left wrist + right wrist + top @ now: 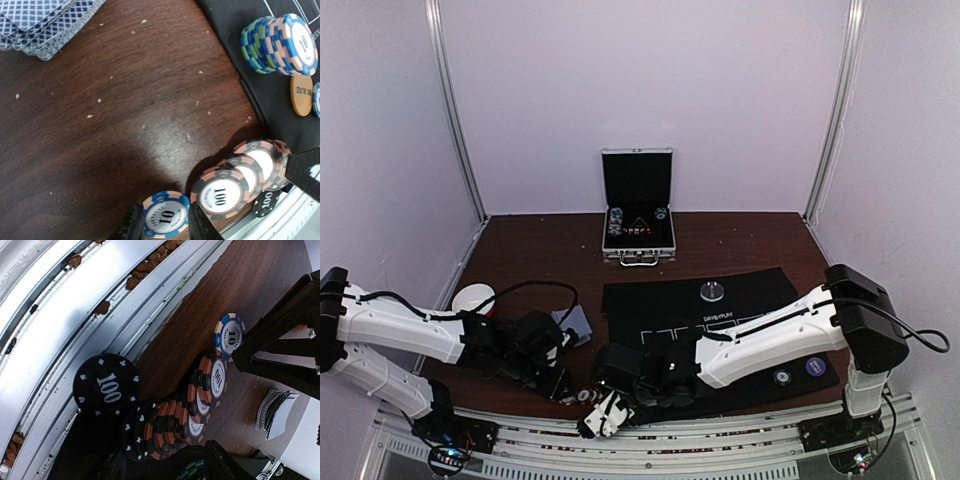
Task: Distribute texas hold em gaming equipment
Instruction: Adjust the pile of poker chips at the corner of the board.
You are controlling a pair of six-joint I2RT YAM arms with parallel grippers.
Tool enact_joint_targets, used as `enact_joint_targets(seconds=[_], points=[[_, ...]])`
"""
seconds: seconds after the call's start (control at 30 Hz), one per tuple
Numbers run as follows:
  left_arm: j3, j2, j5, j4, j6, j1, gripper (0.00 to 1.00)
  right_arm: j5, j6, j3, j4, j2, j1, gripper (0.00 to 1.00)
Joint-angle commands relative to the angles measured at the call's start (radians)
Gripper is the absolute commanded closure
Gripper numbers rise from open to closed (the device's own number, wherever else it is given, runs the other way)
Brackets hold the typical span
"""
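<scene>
Your left jaws are closed on the edges of the blue chip (166, 215), at the near edge of the counter (125, 125) just beside a leaning row of 100 chips (240, 177). Your right jaws stand apart around the other end of that row, and I cannot tell if they press it. A black chip (106, 385) lies at the rail (55, 325), the cards (45, 25) are well apart, and a chip stack (280, 45) sits by the orange button (301, 95).
</scene>
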Motion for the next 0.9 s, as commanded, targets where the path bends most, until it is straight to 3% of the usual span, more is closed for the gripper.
enact_joint_targets(seconds=[0.0,0.53,0.87], points=[[-0.020,0.006,0.027,0.074,0.016,0.016,0.69,0.019,-0.019,0.041,0.015,0.020,-0.009,0.45],[-0.039,0.087,0.099,0.197,0.040,0.031,0.75,-0.028,-0.048,0.105,0.015,0.070,-0.052,0.37],[-0.053,0.069,0.103,0.205,0.053,0.091,0.76,-0.038,-0.077,0.174,-0.038,0.120,-0.063,0.42]])
